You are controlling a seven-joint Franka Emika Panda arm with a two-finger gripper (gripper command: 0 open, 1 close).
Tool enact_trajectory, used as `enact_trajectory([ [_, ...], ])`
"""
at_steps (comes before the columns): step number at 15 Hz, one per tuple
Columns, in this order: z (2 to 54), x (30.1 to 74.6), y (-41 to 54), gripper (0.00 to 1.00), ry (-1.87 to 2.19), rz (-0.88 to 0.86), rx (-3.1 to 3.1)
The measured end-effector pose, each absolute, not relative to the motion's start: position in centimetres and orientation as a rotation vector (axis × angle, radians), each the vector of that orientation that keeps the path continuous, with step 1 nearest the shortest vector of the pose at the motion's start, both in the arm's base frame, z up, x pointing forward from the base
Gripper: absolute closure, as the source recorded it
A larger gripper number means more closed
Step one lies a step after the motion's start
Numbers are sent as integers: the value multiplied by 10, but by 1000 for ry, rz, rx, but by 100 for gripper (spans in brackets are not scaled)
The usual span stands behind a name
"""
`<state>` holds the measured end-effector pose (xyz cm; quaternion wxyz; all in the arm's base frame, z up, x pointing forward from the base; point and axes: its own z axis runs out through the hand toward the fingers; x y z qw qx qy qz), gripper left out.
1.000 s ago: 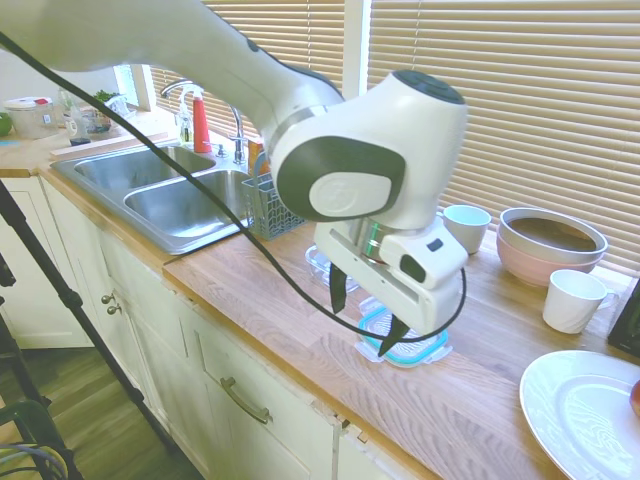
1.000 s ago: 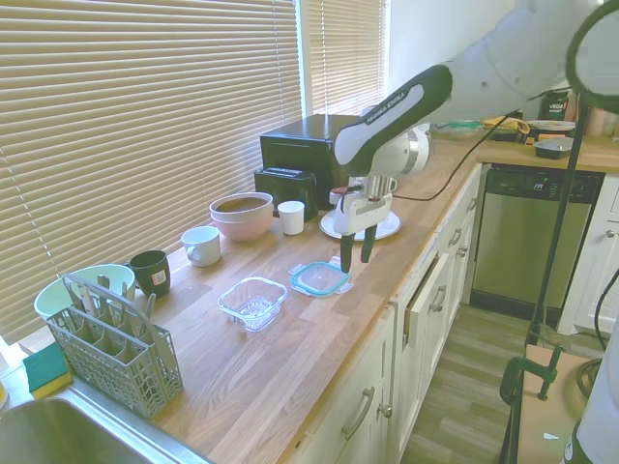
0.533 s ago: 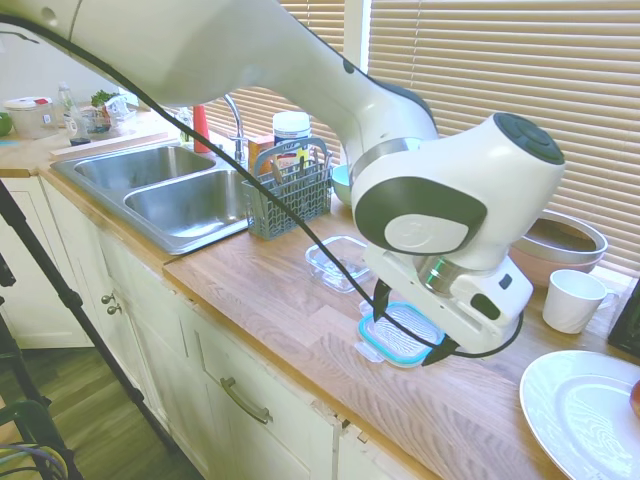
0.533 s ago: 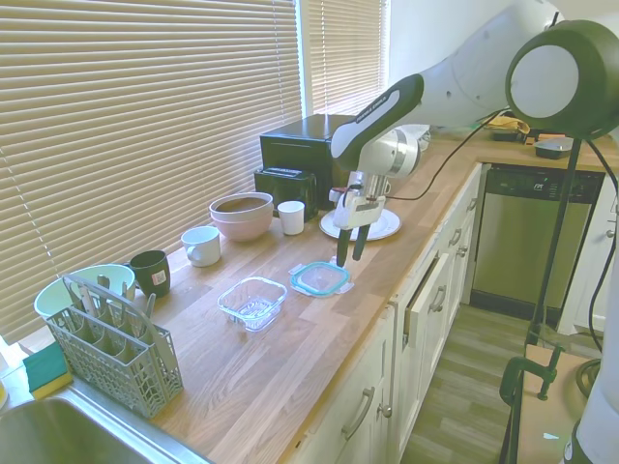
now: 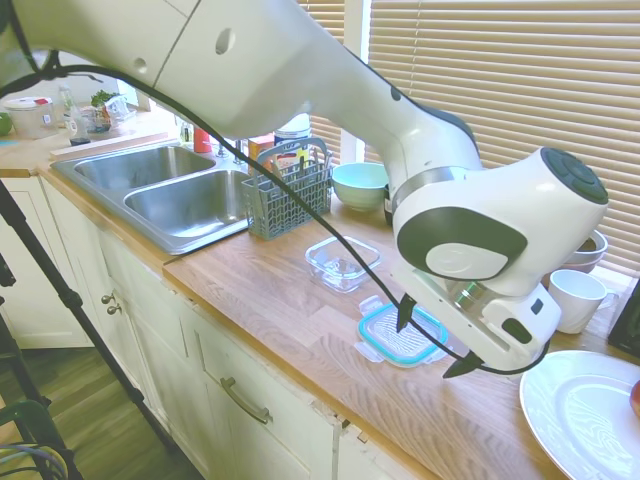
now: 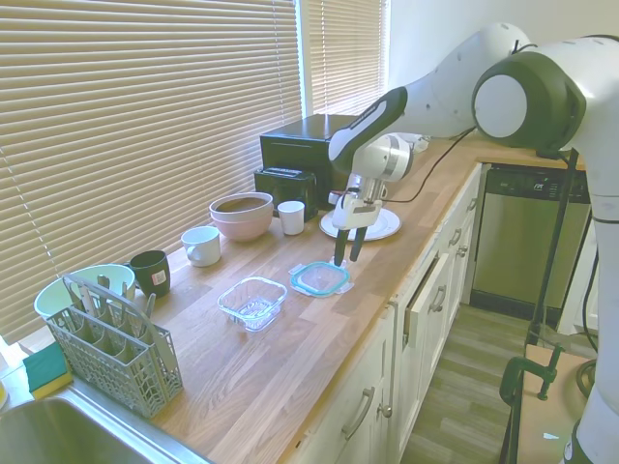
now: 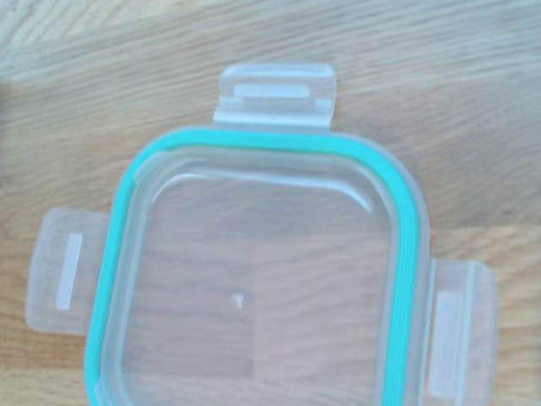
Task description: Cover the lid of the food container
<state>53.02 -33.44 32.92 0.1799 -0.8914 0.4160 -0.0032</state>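
First exterior view: over the last second the claw has swung across the lid toward the white plate, fingers wide and holding nothing — the grasp looks not yet begun. One lid lies flat on the tabletop; one food container sits near it.

Second exterior view: one lid, one food container, apart; two white cups.

Wrist view: the lid fills the frame — three tabs show.
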Motion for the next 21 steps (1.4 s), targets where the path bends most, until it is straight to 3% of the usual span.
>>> enact_trajectory([
  [6, 325, 549, -325, 0, 1142, -21, -2506],
  [7, 325, 550, -324, 100, 1138, -20, -2506],
  [21, 313, 549, -336, 100, 1173, -11, -2474],
])
